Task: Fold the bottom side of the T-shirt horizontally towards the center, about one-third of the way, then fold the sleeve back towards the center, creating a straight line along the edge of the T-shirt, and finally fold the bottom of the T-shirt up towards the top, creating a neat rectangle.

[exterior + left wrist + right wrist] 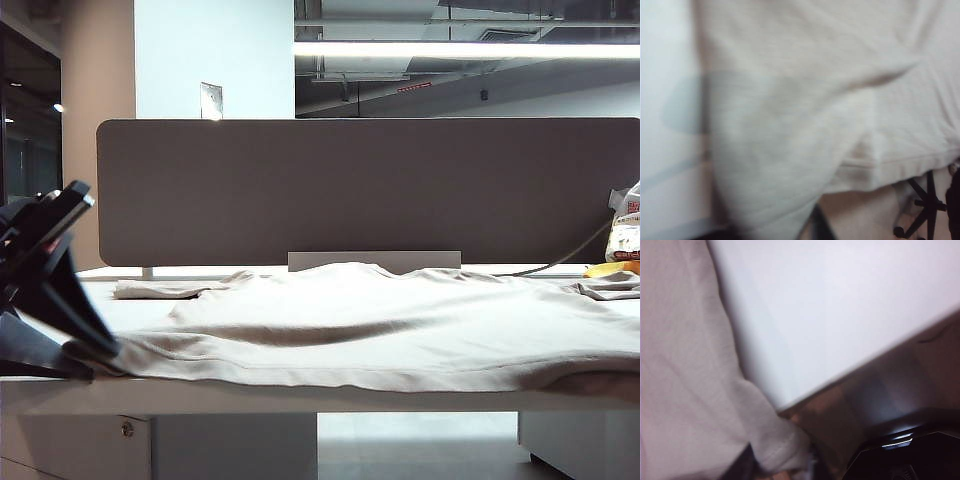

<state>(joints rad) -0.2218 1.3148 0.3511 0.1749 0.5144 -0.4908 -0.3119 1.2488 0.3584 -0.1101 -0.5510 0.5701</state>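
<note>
Left hand (85, 350) low at left edge of exterior frame, on the T-shirt's (400, 325) near corner, likely to lift that side for folding; grip unclear. Shirt lies flat across bench (300, 398). Right hand at the shirt's edge, state unknown
</note>
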